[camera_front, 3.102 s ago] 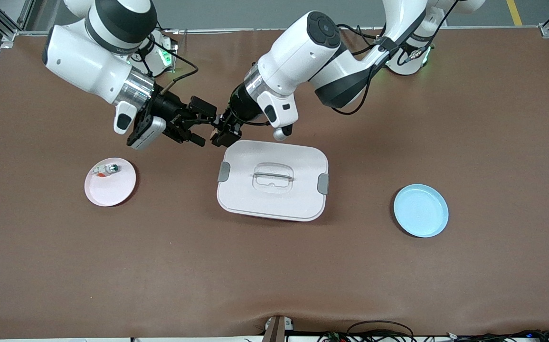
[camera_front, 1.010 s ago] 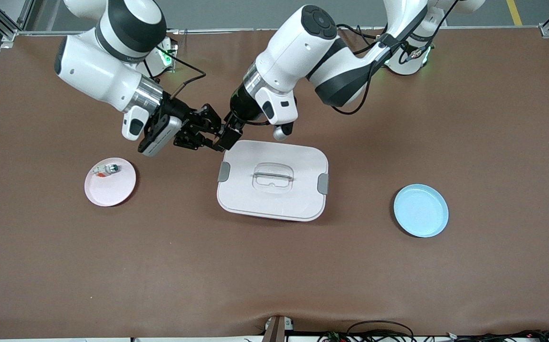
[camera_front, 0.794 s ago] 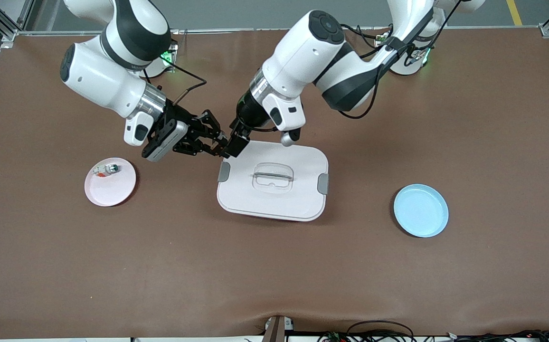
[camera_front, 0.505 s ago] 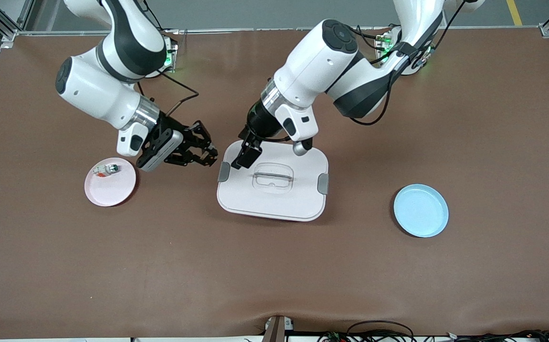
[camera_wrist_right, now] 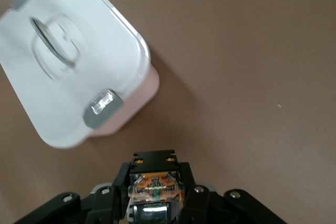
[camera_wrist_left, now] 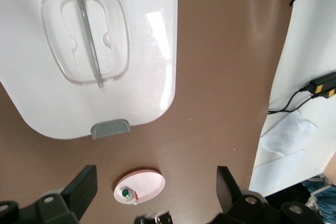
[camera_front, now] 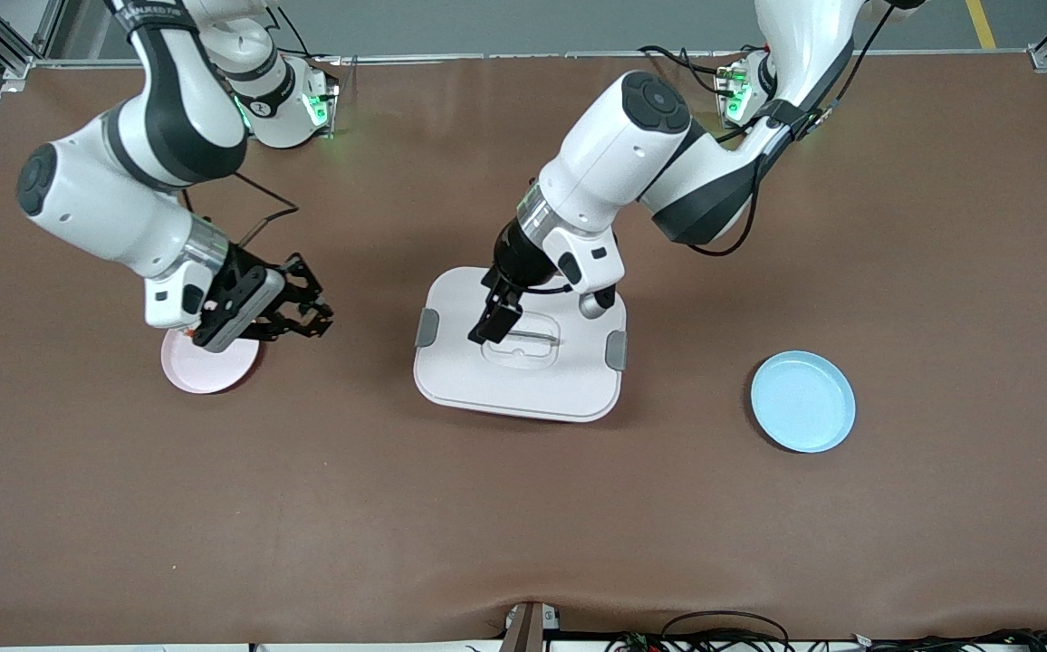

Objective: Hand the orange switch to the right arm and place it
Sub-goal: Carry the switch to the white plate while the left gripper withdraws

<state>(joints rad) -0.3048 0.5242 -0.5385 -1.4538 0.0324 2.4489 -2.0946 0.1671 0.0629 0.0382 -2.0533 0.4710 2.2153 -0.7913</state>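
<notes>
The orange switch (camera_wrist_right: 156, 187), a tiny black box with an orange window, sits between the fingers of my right gripper (camera_wrist_right: 155, 179), which is shut on it. In the front view the right gripper (camera_front: 317, 317) hangs well above the brown table beside the pink plate (camera_front: 206, 369); the switch cannot be made out there. My left gripper (camera_front: 490, 328) is open and holds nothing, above the lid of the white box (camera_front: 523, 385). Its fingers (camera_wrist_left: 81, 192) stand wide apart in the left wrist view.
The pink plate (camera_wrist_left: 142, 183) carries a small white-green part (camera_wrist_left: 126, 194). The white lidded box (camera_wrist_left: 105, 51) stands mid-table. A blue plate (camera_front: 802, 401) lies toward the left arm's end. Cables run along the table edge nearest the front camera.
The two grippers have drawn apart. My right gripper carried the switch toward the pink plate and lower. My left gripper, open, swung over the white box's lid.
</notes>
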